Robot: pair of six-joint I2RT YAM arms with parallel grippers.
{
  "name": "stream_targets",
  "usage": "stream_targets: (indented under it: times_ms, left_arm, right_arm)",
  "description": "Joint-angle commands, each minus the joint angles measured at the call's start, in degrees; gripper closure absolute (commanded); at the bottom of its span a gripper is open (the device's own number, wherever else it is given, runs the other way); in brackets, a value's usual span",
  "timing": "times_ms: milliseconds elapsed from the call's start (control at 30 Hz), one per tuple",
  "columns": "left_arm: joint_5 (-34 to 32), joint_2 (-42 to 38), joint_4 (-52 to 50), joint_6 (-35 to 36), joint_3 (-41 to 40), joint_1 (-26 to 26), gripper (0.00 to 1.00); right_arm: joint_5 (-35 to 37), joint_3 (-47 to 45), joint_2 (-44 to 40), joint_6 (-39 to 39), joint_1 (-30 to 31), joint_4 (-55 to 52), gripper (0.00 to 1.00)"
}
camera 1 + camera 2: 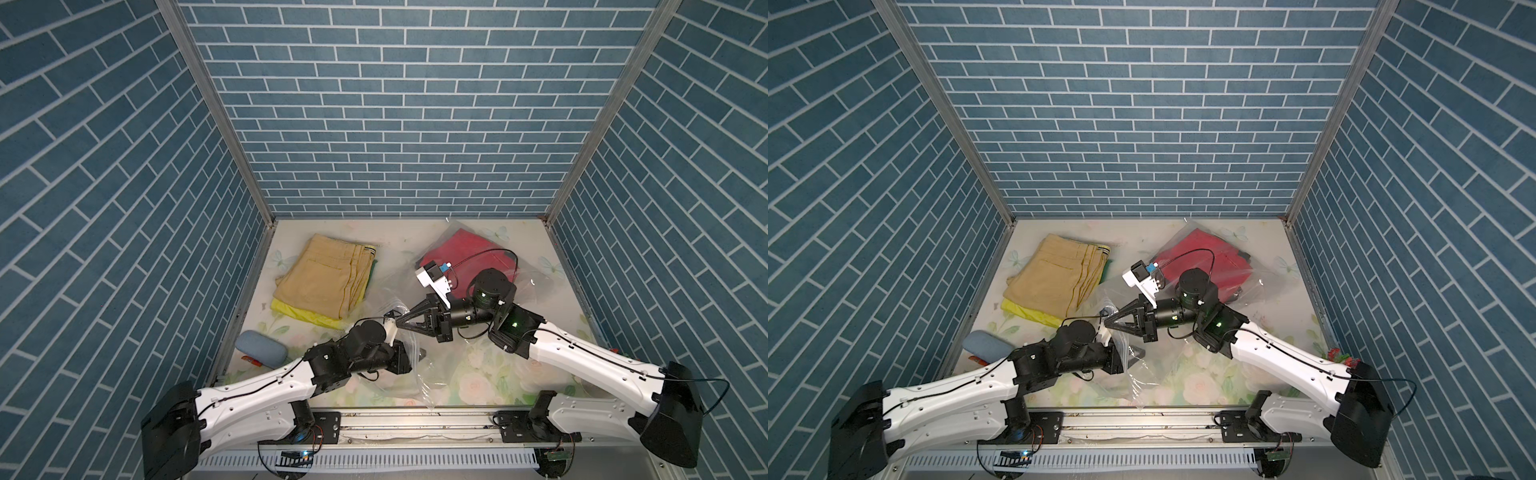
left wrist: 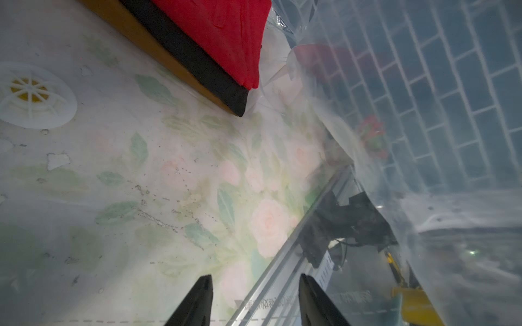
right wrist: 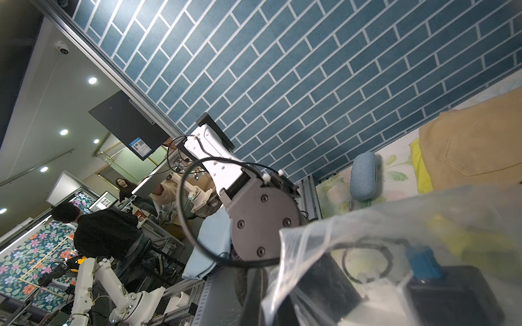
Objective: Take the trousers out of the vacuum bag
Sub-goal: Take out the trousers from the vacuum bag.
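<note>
Lying at the far left of the floral surface (image 1: 374, 245), a stack of trousers is out of the bag: beige trousers (image 1: 324, 278) on top, yellow trousers (image 1: 299, 313) under them, and a sliver of green at the stack's far edge. Near the front left corner sits a blue-grey case (image 1: 262, 354).

Toward the middle, the left hand (image 2: 254, 299) reaches into the open mouth of the vacuum bag (image 1: 419, 374); in the left wrist view its two dark fingers (image 2: 197, 302) stand apart, seen through hazy plastic. That view also shows the bag's white valve (image 2: 34, 96) lying flat against the surface.

Just beyond the left wrist, the right hand (image 1: 401, 323) is clenched on a lifted edge of the bag, its tips meeting in a point in both top views; crinkled plastic fills the near corner of the right wrist view (image 3: 367, 240).

Farther right, at the back, the red trousers (image 1: 461, 249) lie inside the bag, partly hidden by the right arm. From the left wrist they top a folded pile, with black trousers (image 2: 197, 56) beneath and brown trousers (image 2: 158, 48) lowest.
</note>
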Motion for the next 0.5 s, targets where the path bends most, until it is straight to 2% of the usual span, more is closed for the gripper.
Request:
stream_targets:
  times_ms: [0, 100, 200, 467]
  left_arm:
    - [-3.3, 2.59, 15.26, -7.28, -3.21, -0.8, 0.59]
    - [-5.82, 5.01, 21.85, -10.23, -3.31, -2.15, 0.58]
    - [-8.53, 8.93, 23.4, -11.54, -0.29, -3.8, 0.54]
    - [-8.42, 20.46, 31.88, -16.77, 2.24, -4.83, 0.53]
  right_arm:
    - [-0.17, 1.65, -2.03, -1.54, 0.13, 2.18, 1.0]
    - [0.05, 1.99, -2.21, -1.61, 0.13, 2.19, 1.0]
    - [0.02, 2.01, -1.89, -1.54, 0.14, 2.6, 1.0]
    - [-0.11, 2.15, -1.77, 0.08, 0.15, 5.65, 1.0]
